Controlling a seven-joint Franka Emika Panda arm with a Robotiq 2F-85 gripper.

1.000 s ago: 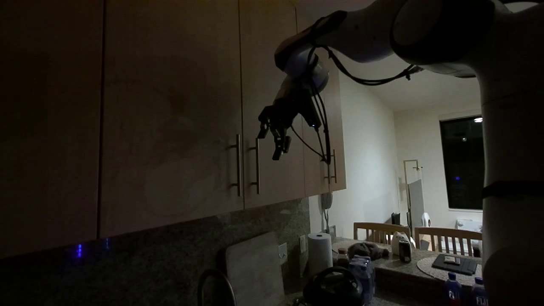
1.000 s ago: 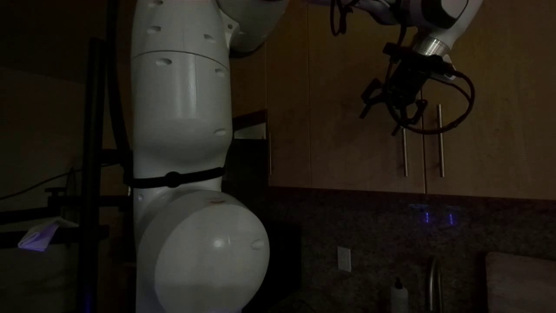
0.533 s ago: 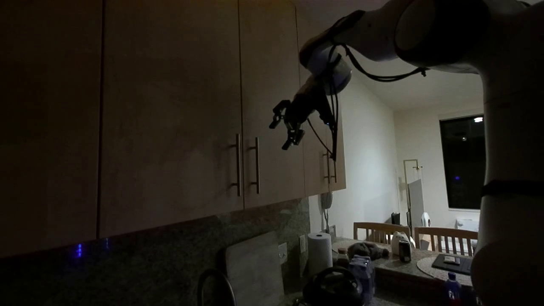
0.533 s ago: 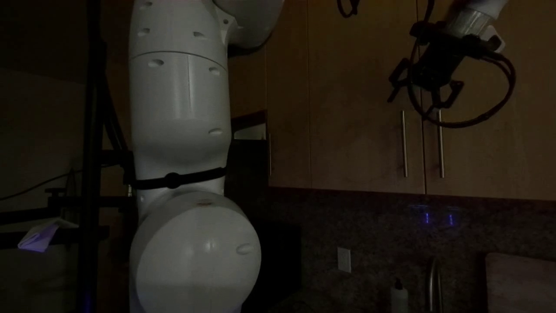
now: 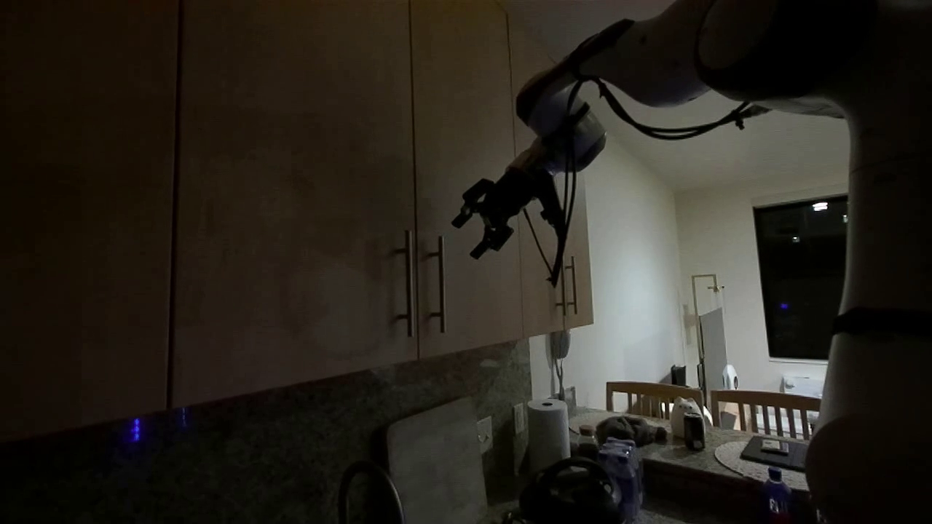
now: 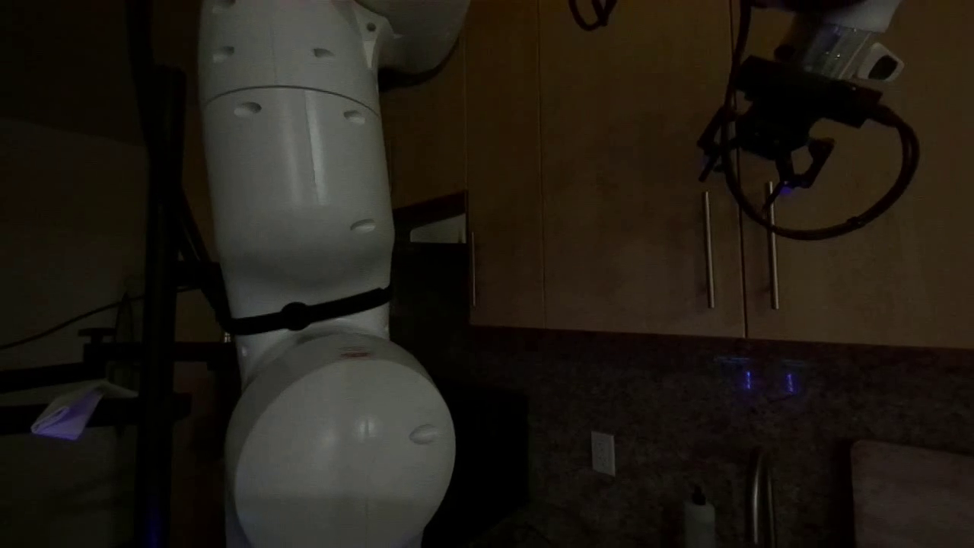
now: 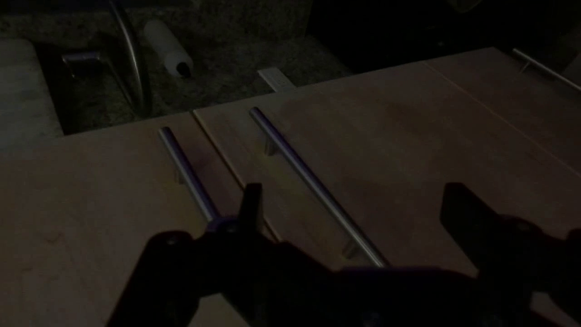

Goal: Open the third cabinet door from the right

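Note:
The third cabinet door from the right [image 5: 462, 145] is narrow, flat, beige and shut. Its vertical bar handle [image 5: 442, 284] is at its lower left; door [image 6: 875, 289] and handle [image 6: 773, 259] also show in an exterior view. In the upside-down wrist view the door [image 7: 91, 204] is at left, its handle [image 7: 188, 177] partly hidden by a finger. The wider shut door [image 5: 291, 189] beside it has its own handle [image 7: 313, 181], seen between my fingertips. My gripper [image 5: 467, 239] is open and empty, apart from the handles, near their top ends [image 6: 738, 190].
More cabinet handles [image 5: 573, 284] are at the right end. Below stand a faucet [image 5: 371, 473], cutting board [image 5: 437, 458], paper towel roll [image 5: 547, 429] and soap bottle [image 6: 698, 525]. The gripper cable [image 6: 905, 183] loops out beside the gripper.
My open gripper has moved right and up in an exterior view, back from the handles, then slightly down again. Its fingers now tilt more toward the doors. The doors have not moved.

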